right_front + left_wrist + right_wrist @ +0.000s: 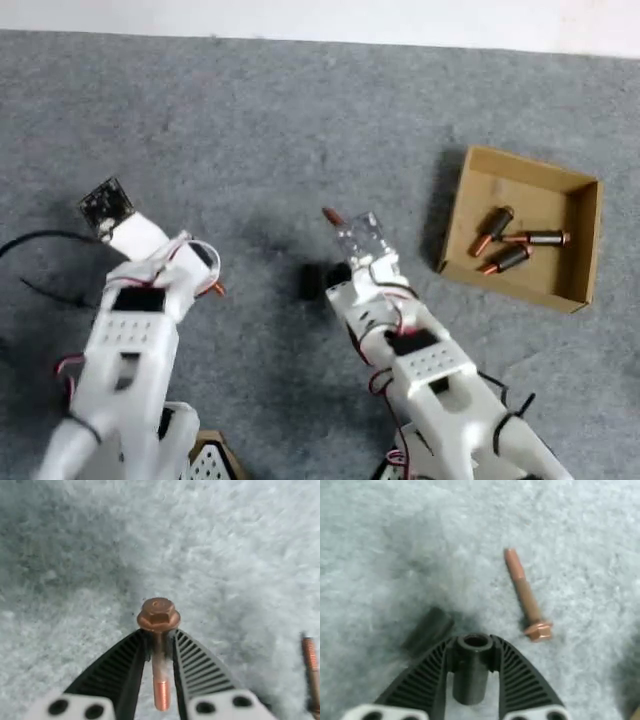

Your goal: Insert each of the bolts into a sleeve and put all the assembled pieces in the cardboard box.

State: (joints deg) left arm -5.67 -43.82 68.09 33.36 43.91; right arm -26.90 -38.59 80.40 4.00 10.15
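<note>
My left gripper (158,632) is shut on a copper bolt (158,616), clamped by its shank with the hex head sticking out past the fingertips. In the high view that left gripper (212,285) hangs over the grey carpet left of centre. My right gripper (475,642) is shut on a black sleeve (471,667), open end facing outward; in the high view the right gripper (318,280) sits mid-table. A second black sleeve (427,629) and a loose copper bolt (526,597) lie on the carpet just beyond it. The cardboard box (530,165) stands at the right.
Three assembled pieces (510,245) lie inside the box. Another bolt (310,670) shows at the edge of the left wrist view. The loose bolt's tip (332,216) pokes out beyond the right arm. Grey carpet stretches open toward the far side.
</note>
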